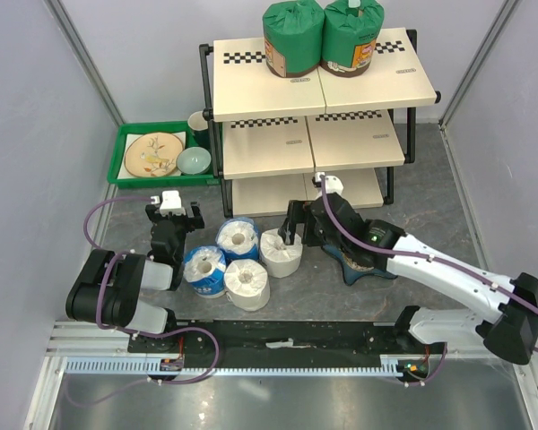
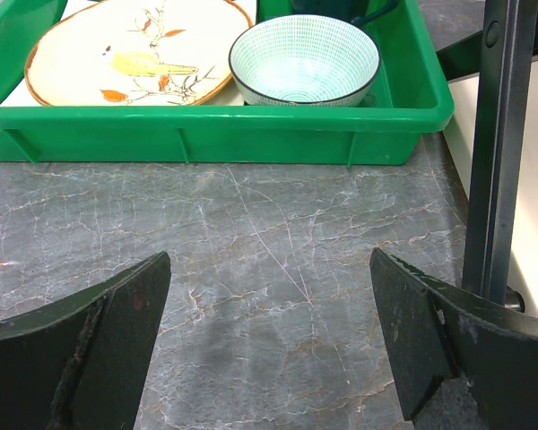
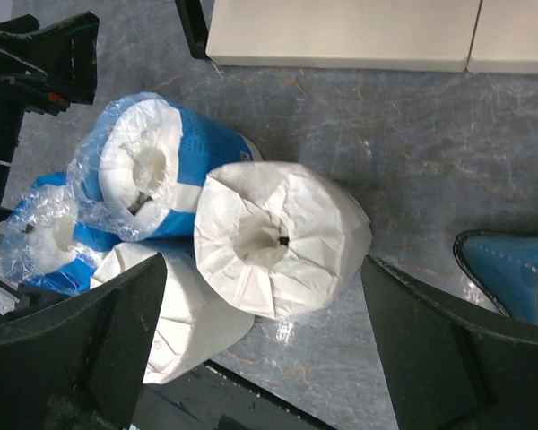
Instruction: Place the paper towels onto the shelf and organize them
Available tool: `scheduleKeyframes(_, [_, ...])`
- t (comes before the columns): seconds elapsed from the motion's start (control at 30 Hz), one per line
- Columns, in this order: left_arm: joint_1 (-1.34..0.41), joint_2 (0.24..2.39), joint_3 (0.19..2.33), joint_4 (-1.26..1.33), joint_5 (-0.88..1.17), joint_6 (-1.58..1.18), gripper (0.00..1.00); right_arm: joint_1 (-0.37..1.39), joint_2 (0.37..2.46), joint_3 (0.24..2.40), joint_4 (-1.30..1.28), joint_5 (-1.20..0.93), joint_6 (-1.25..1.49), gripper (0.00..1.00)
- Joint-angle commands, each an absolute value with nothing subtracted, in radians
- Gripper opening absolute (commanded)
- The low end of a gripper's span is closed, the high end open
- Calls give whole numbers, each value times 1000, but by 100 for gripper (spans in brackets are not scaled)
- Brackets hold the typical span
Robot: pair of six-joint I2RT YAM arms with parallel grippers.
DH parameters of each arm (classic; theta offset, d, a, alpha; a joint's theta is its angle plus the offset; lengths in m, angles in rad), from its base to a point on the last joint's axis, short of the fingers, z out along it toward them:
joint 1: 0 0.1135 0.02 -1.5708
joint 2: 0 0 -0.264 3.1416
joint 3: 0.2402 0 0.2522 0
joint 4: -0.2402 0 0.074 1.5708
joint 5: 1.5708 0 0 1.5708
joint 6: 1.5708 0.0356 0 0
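Two green-wrapped paper towels (image 1: pixel 293 38) (image 1: pixel 351 36) stand on the top board of the shelf (image 1: pixel 251 94). Two blue-and-white rolls (image 1: pixel 237 237) (image 1: pixel 203 269) and two plain white rolls (image 1: pixel 281 253) (image 1: pixel 247 284) sit clustered on the table in front of the shelf. My right gripper (image 1: pixel 296 228) is open just above the nearer white roll (image 3: pixel 282 237), its jaws (image 3: pixel 264 349) on either side of it and apart from it. The other white roll (image 3: pixel 193 313) and the blue rolls (image 3: pixel 161 166) lie to its left. My left gripper (image 1: pixel 173 215) (image 2: pixel 269 331) is open and empty over bare table.
A green tray (image 1: pixel 125 170) (image 2: pixel 215 125) with a plate (image 2: pixel 134 54) and a bowl (image 2: pixel 303 58) sits left of the shelf. A black shelf leg (image 2: pixel 502 152) stands right of my left gripper. A blue star-shaped dish (image 1: pixel 363 262) (image 3: pixel 511 269) lies under my right arm.
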State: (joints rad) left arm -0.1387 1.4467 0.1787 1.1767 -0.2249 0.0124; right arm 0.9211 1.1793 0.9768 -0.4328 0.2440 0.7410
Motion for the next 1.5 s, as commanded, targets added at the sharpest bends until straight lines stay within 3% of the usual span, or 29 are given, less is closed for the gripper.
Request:
scheduleKeyframes(0.0, [-135,1450,193,1224,-229,25,99,923,1238,1060,-428,282,677,98])
scheduleKeyframes(0.6, [-135,1451,193,1224,-229,25,99,905,1433,1057,-456,341,643,98])
scheduleKeyframes(0.9, [-132,1451,193,1221,-222,21,99,900,1428,986,-443,321,661,98])
scheduleKeyframes(1.13, [-132,1450,193,1221,-222,21,99,897,1416,960,-442,315,655,87])
scheduleKeyframes(1.47, [-132,1450,193,1221,-222,23,99,897,1466,976,-423,278,652,84])
